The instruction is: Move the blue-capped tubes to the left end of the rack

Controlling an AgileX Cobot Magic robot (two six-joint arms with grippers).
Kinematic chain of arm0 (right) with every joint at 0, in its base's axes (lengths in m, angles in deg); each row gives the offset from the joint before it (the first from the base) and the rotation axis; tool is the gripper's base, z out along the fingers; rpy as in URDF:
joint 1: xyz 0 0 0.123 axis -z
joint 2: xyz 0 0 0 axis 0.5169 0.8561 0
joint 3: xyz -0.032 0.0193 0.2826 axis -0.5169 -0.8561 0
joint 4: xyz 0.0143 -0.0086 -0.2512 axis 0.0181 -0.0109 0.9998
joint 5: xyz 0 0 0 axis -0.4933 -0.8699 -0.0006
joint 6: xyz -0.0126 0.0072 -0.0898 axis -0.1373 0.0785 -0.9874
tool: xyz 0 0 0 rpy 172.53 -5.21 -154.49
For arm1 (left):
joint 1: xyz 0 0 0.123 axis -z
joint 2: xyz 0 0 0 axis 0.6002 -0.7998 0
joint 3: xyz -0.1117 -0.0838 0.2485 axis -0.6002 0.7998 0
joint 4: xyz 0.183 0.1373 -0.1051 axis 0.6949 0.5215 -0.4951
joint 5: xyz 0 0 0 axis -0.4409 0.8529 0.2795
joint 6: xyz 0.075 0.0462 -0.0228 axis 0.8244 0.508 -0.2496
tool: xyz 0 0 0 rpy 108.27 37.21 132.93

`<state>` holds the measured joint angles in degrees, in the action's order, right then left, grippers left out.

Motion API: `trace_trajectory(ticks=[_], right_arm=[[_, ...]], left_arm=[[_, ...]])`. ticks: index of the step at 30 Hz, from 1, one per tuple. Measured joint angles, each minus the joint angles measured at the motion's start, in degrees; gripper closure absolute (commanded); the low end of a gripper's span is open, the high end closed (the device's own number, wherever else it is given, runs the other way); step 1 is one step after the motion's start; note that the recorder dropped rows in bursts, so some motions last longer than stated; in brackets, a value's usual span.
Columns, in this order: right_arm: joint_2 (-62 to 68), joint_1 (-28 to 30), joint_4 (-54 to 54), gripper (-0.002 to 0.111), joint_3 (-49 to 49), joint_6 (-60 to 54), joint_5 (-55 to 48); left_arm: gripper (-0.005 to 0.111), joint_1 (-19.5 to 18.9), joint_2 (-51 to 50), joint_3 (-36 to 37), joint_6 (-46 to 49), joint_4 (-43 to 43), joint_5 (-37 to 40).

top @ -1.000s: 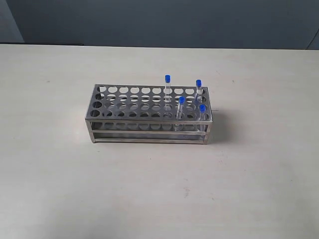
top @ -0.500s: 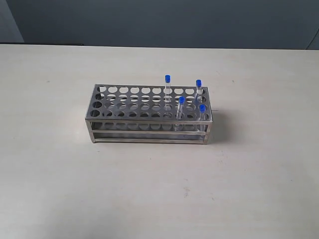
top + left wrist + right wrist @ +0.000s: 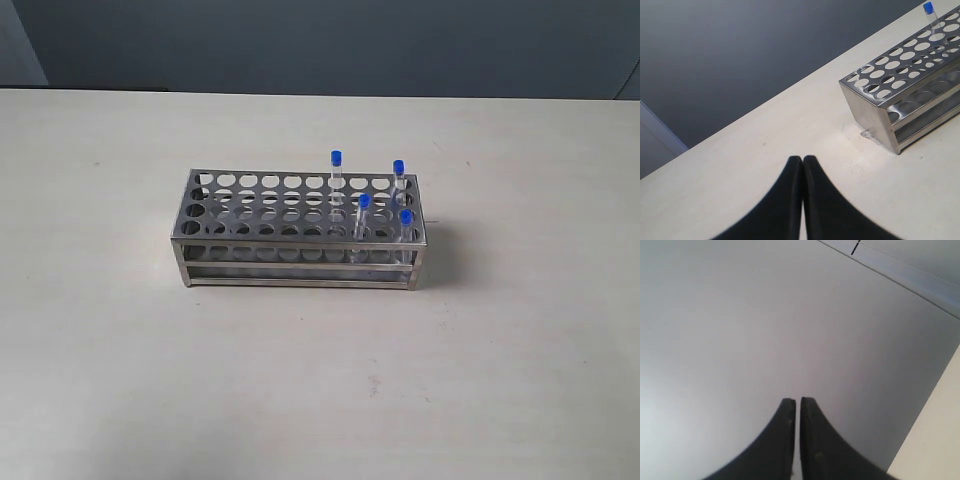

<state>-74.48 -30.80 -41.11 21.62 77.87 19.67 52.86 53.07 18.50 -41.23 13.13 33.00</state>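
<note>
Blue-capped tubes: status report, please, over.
Left hand shut, empty. Right hand shut, empty. Four blue-capped tubes upright, right end of rack. Nothing blocking.

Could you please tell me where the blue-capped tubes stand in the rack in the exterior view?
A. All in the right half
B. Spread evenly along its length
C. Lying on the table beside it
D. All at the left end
A: all four blue-capped tubes stand upright in holes in the right half of the rack, and the holes of its left half hold nothing.
</note>
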Motion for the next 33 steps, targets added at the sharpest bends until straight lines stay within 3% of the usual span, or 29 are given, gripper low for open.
trace_trajectory(ticks=[6,10,15,20,23,27,30,33], right_arm=[[0.00,0.00,-0.12,0.103,0.00,1.56,1.46],[0.00,0.00,0.49,0.104,0.00,14.48,3.38],[-0.11,0.00,20.88,0.104,3.80,30.80,8.46],[-0.21,0.00,33.18,0.104,11.11,31.91,19.41],[0.60,0.00,44.20,0.104,18.90,29.38,10.22],[5.28,0.00,65.86,0.104,28.98,30.68,-10.60],[9.54,0.00,68.50,0.104,33.75,25.11,-19.87],[13.92,0.00,59.78,0.104,37.44,12.15,-27.21]], left_arm=[[0.106,0.00,0.00,0.00,0.00,0.00,0.00],[0.106,0.00,0.00,0.00,0.00,0.00,0.00],[0.106,0.00,0.00,0.00,0.00,0.00,0.00],[0.106,0.00,0.00,0.00,0.00,0.00,0.00],[0.106,0.00,0.00,0.00,0.00,0.00,0.00],[0.106,0.00,0.00,0.00,0.00,0.00,0.00],[0.106,0.00,0.00,0.00,0.00,0.00,0.00],[0.106,0.00,0.00,0.00,0.00,0.00,0.00]])
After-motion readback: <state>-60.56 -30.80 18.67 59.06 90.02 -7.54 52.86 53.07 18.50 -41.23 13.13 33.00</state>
